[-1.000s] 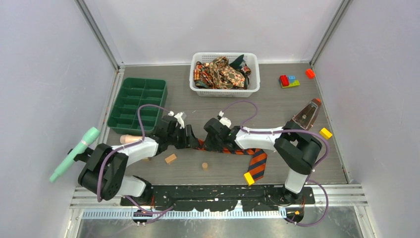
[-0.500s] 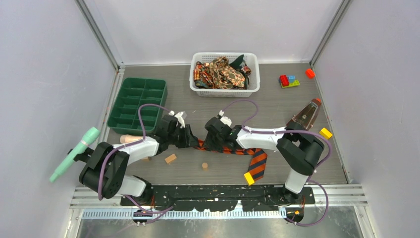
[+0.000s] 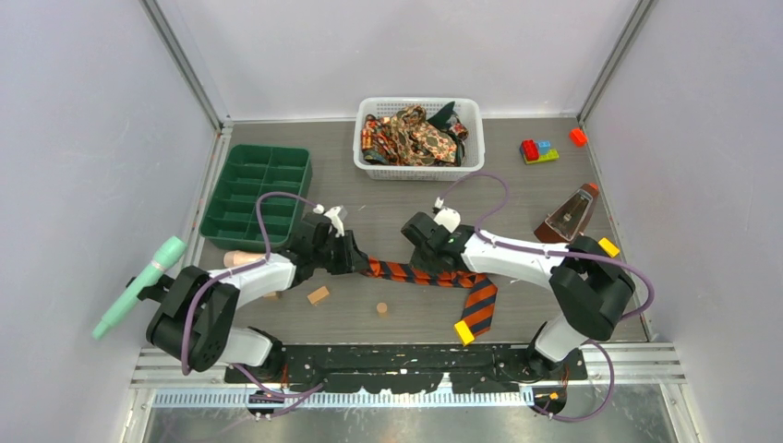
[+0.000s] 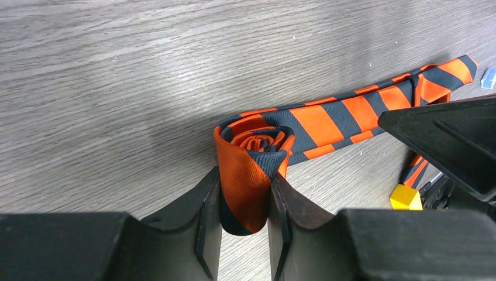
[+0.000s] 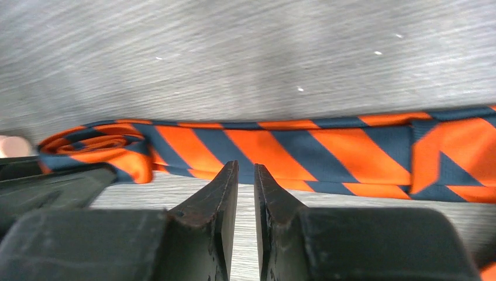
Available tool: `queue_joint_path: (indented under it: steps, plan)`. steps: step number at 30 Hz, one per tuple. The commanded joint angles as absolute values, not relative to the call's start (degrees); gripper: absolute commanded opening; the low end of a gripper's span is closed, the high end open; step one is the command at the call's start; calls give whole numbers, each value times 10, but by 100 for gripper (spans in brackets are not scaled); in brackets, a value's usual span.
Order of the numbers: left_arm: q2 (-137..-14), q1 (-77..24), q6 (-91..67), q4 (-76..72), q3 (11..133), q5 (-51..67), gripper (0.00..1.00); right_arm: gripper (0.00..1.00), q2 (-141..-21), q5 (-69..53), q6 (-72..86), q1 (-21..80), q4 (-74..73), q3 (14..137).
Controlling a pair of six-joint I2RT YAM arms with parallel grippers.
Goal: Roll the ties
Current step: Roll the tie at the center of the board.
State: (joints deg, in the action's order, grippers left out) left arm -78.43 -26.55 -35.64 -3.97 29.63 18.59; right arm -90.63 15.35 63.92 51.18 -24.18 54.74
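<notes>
Orange-and-dark striped tie [image 3: 420, 274] lies across the grey wood-grain table [image 3: 388, 198] between the 2 arms. Its wide pointed end bends toward the near edge beside a yellow block [image 3: 463, 332]. The narrow end is wound into a small roll [image 4: 257, 140], and the left gripper [image 4: 244, 178] pinches that roll between its 2 fingers. The right gripper [image 5: 245, 167] hangs over the flat stretch of the tie further along, its jaws almost pressed together with only a slim gap and nothing between them. Paisley and dark green ties [image 3: 411, 134] sit heaped in the white mesh basket [image 3: 420, 171] at the far side. A green compartment tray [image 3: 263, 149] lies at far left.
</notes>
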Motion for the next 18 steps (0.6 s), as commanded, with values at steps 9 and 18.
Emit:
queue_joint_path:
  steps: [9, 18]
  plan:
    - [-743, -266, -356, -9, 318, 155, 26, 16, -941, 199, 634, 512, -291, 523]
    - [-732, -266, -357, 21, 336, 123, 22, 12, -934, 169, 650, 514, -278, 484]
